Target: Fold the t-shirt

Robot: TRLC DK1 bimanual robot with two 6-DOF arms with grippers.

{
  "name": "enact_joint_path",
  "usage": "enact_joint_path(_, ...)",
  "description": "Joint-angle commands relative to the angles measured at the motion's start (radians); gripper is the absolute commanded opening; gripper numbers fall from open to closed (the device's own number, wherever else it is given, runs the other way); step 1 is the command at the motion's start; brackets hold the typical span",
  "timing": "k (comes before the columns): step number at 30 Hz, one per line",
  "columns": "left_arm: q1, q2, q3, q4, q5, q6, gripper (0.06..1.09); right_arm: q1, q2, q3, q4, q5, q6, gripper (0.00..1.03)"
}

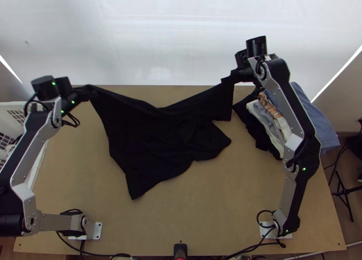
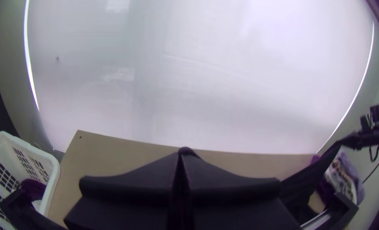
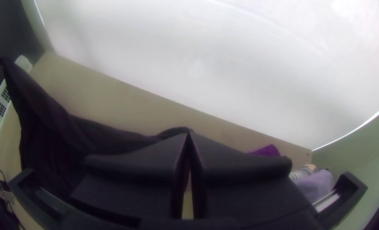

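Note:
In the top view the black t-shirt (image 1: 154,142) is stretched between both grippers, its far part lifted and its near part lying loosely spread on the table. My left gripper (image 1: 92,92) is shut on its upper left end, and my right gripper (image 1: 233,76) is shut on its upper right end. The left wrist view has the left gripper (image 2: 181,153) with its fingers together, the shirt (image 2: 313,179) running off toward the other arm. In the right wrist view the right gripper (image 3: 188,133) is closed, with the shirt (image 3: 48,127) hanging from it.
A stack of folded clothes (image 1: 271,119) lies on the table's right side, partly under the right arm. A white basket (image 1: 13,107) stands at the left edge. Bare wooden table (image 1: 217,205) shows nearer than the shirt. A pale screen rises behind the far edge.

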Motion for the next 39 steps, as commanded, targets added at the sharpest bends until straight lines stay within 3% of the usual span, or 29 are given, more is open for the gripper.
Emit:
enact_joint_path(1, 0.030, -0.065, 0.141, -0.104, 0.006, -0.257, 0.09, -0.027, -0.036, 0.030, -0.032, -0.047, 0.038, 0.03)
enact_joint_path(13, 0.104, -0.074, 0.349, -0.288, 0.006, -0.369, 0.09, -0.105, -0.165, 0.107, -0.038, -0.074, 0.130, 0.03)
enact_joint_path(19, 0.108, -0.065, 0.376, -0.311, -0.011, -0.354, 0.09, -0.122, -0.142, 0.105, -0.057, -0.071, 0.091, 0.03)
enact_joint_path(24, 0.091, -0.107, 0.451, -0.247, -0.019, -0.340, 0.09, -0.122, -0.234, 0.091, 0.018, -0.073, 0.044, 0.03)
enact_joint_path(32, 0.081, -0.265, 0.533, -0.106, -0.145, -0.342, 0.09, -0.093, -0.542, 0.084, 0.155, -0.073, 0.028, 0.03)
enact_joint_path(39, 0.128, -0.509, 0.372, 0.003, -0.171, -0.270, 0.09, -0.099, -0.854, -0.005, 0.159, -0.071, 0.016, 0.03)
